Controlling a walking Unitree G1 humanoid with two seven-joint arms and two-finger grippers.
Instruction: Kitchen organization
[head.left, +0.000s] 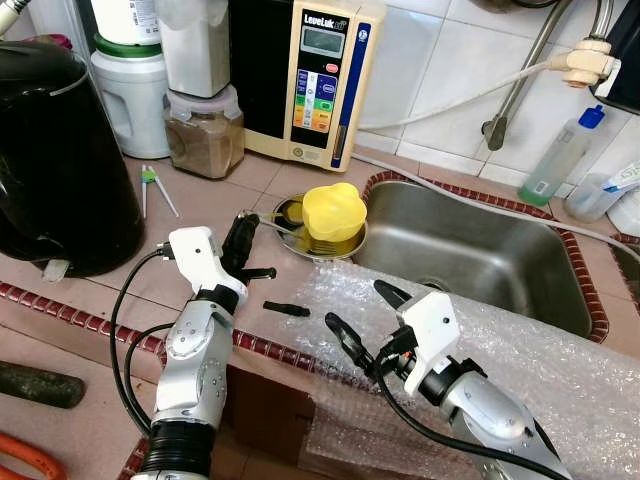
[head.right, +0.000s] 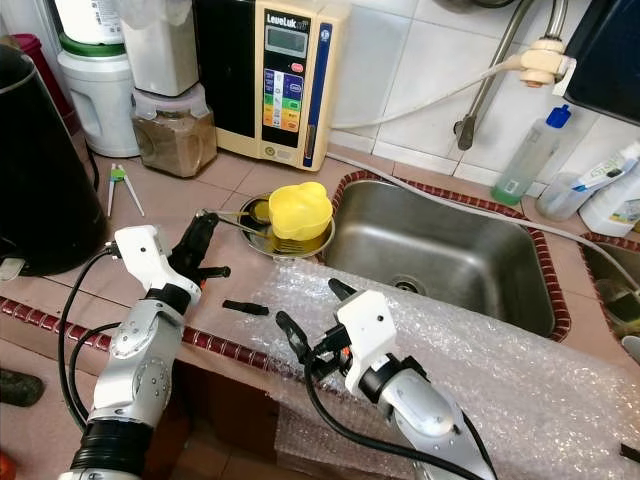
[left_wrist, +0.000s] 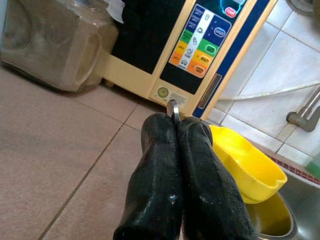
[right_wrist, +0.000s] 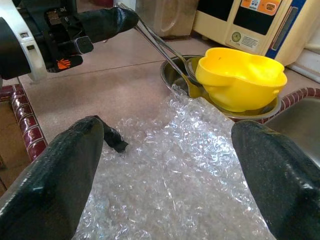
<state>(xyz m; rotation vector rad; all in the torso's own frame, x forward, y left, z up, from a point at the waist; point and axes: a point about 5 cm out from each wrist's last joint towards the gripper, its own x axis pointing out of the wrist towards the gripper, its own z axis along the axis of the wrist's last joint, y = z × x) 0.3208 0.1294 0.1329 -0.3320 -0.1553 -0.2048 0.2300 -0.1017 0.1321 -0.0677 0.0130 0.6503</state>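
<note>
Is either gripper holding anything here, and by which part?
The left gripper pinches the handle ends of a metal spoon and fork resting in the steel bowl. The right gripper is open, holding nothing.

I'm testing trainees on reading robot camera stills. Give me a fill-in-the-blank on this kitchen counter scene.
1. The left gripper is shut on metal ____ handles.
2. The yellow bowl sits in a ____ bowl.
3. The right gripper hovers open over ____ wrap.
4. The metal bowl is on the sink's ____ side.

Missing: spoon and fork; metal; bubble; left
</note>
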